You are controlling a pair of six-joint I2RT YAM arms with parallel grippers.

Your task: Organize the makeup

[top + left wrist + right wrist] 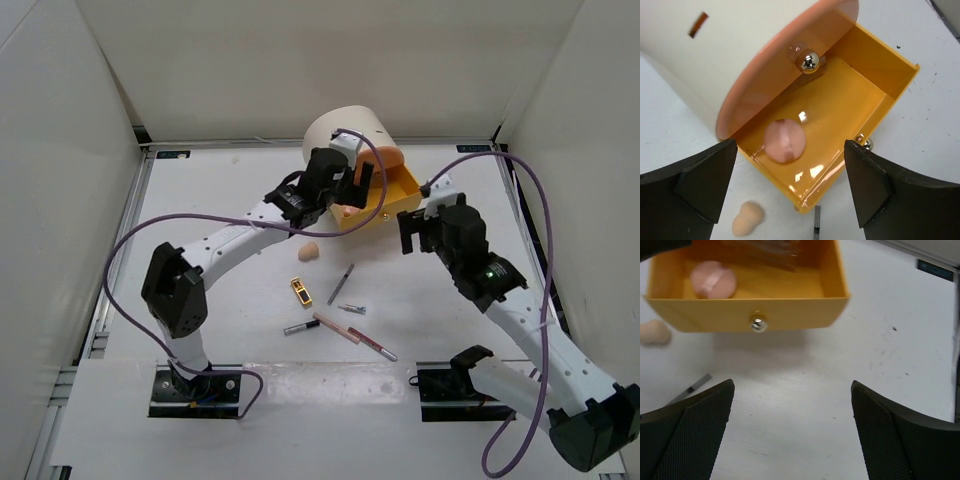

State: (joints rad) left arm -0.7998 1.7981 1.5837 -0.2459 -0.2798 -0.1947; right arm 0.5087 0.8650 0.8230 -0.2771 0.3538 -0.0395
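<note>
Your left gripper (787,187) hangs over the open orange drawer (880,65), jaws apart, empty. The pink round puff (784,140) lies inside the drawer. The peach sponge (309,250) sits on the table (200,200) at the drawer's 8 o'clock. The gold lipstick (300,291) is at the sponge's 6, with thin pencils (341,284) scattered at the lipstick's 3 to 5. Your right gripper (792,427) faces the drawer front, jaws apart, empty.

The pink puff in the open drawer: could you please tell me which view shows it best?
The left wrist view: the pink puff lies whole and large on the floor of the yellow drawer. The right wrist view shows it smaller, behind the drawer's front wall. In the top view the left arm largely hides it.
</note>
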